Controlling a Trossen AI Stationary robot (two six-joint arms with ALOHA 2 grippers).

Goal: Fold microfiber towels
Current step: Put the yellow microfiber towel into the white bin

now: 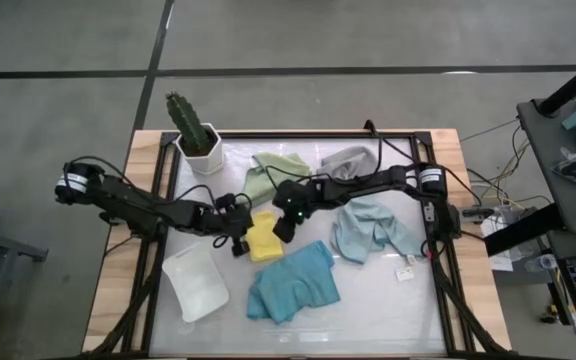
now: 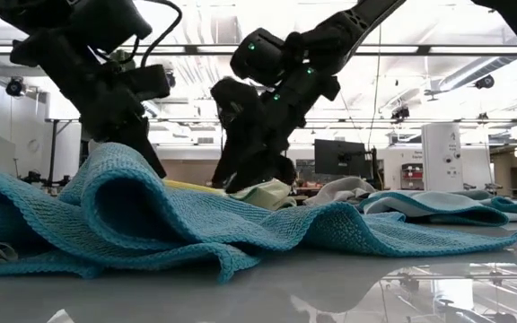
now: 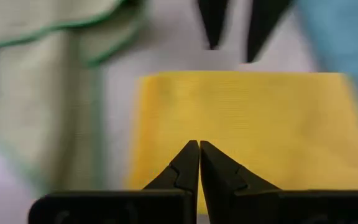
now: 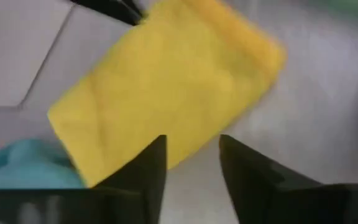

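Glossy white counter [image 1: 388, 300] on grey concrete floor [image 1: 58, 50]; left hand [image 1: 236, 243] pressed together, right hand [image 1: 280, 234] spread beside yellow towel [image 1: 263, 241].

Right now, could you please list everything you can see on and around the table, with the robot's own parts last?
yellow towel: one, yellow, folded, table middle, between both grippers
teal towel: one, teal, crumpled, near front edge
pale blue towel: one, pale blue, crumpled, right of middle
grey towel: one, grey, bunched, back edge
sage green towel: one, sage green, back, beside the cactus
tray: one, white, front left
cactus: one, green in white pot, back left corner
left gripper: one, dark, shut, at the yellow towel's left side
right gripper: one, dark, fingers apart, just above the yellow towel
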